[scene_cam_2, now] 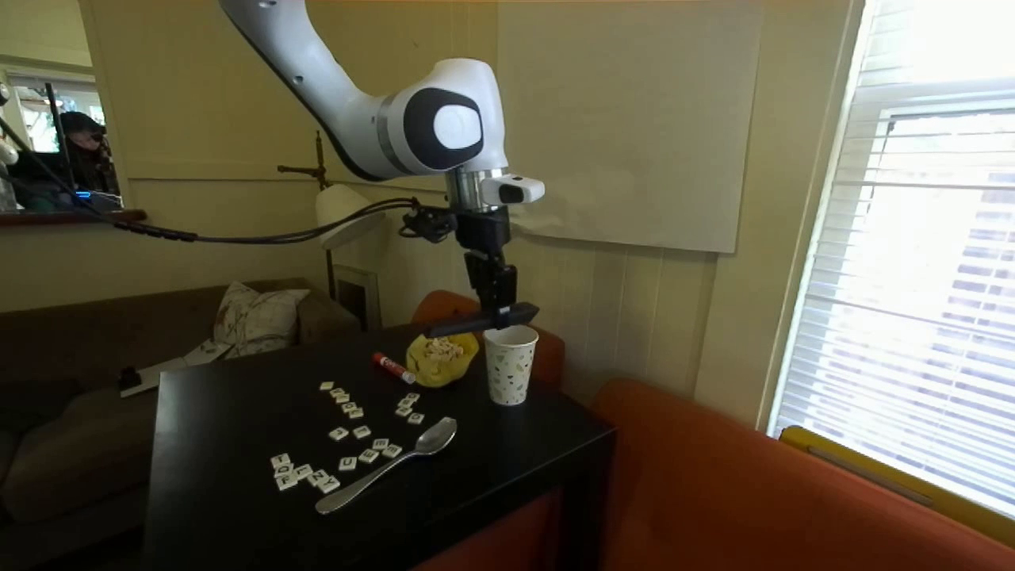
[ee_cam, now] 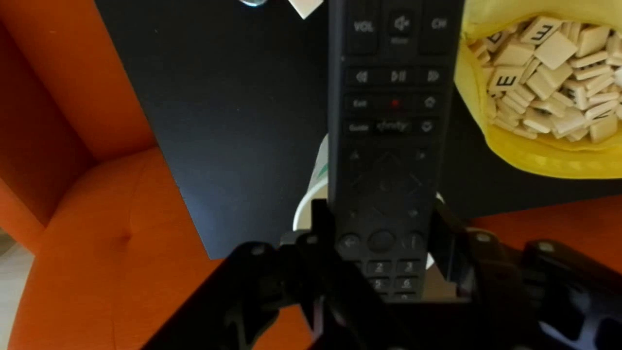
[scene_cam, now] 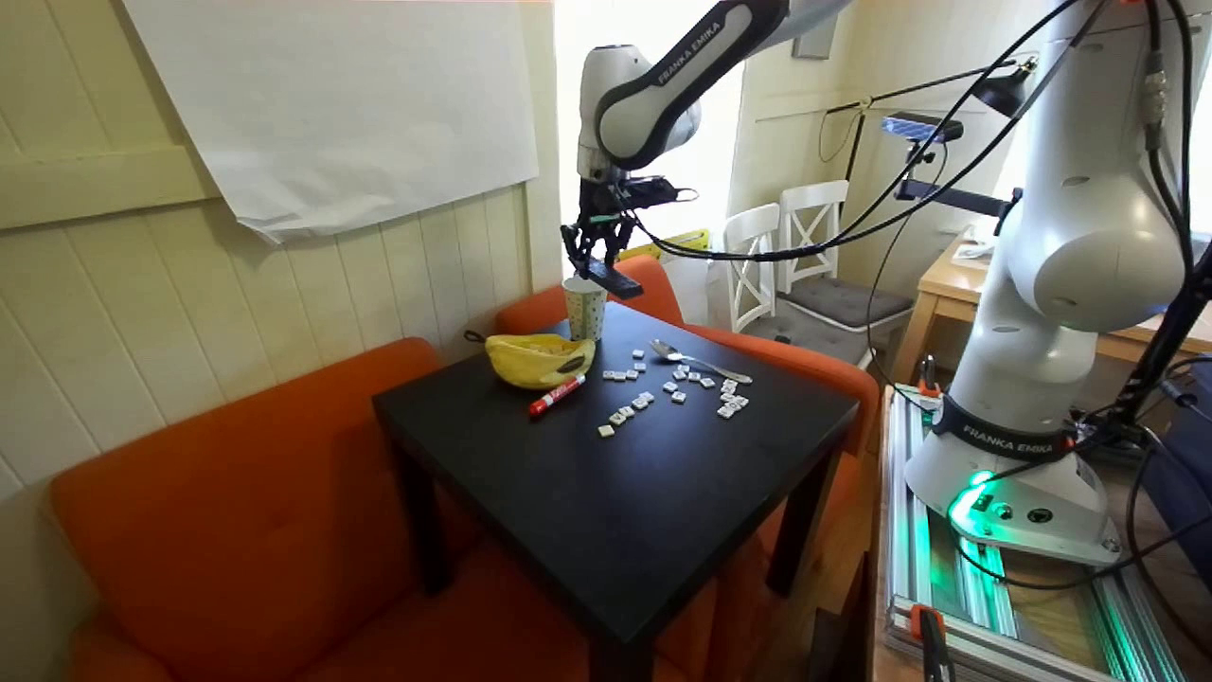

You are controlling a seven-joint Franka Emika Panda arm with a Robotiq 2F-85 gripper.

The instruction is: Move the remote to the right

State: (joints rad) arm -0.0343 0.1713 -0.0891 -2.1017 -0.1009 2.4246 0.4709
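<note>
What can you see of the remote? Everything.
The remote is a slim, black, plastic-looking bar, buttons up: volume, mute, channel, playback, arrows, numbers, a red dot, faint xfinity lettering. The gripper clamps it by its long edges above the table, one end over the cup; whether they touch isn't clear.

In an exterior view the desk (scene_cam: 606, 516) lies open nearest the camera, tiles (scene_cam: 679, 397) and spoon (scene_cam: 699, 362) farther back; the cup (scene_cam: 587, 320) under the remote (scene_cam: 615, 279) bars straight descent (yellow pouch (scene_cam: 525, 362) just beside it).
</note>
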